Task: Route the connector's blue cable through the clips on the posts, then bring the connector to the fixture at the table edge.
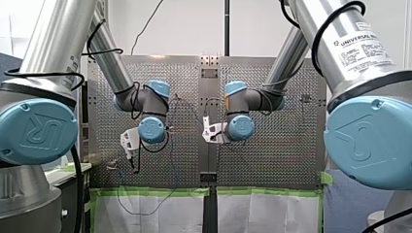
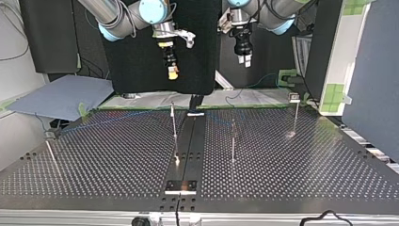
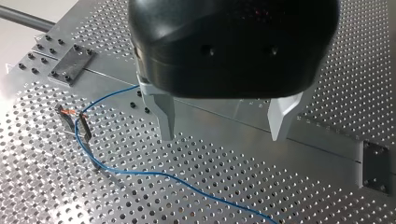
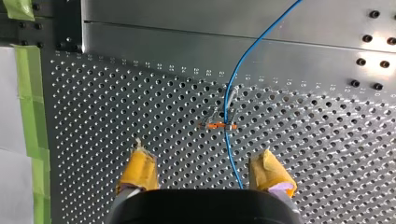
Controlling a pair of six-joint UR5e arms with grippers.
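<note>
Blue cable point(image 4: 232, 79) passes through 2 clips point(image 4: 227, 126)

You are looking at a robotics lab test bench. Your left arm point(image 1: 121, 73) and right arm point(image 1: 286, 63), silver industrial robots with blue joint caps, reach over a perforated metal table point(image 2: 117, 160) set with thin posts point(image 2: 173, 127). Green tape point(image 1: 155, 192) holds white sheeting point(image 1: 160, 213) along one table edge. A black backdrop panel point(image 2: 141, 61) and a grey partition screen point(image 2: 371, 70) enclose the bench.
</note>
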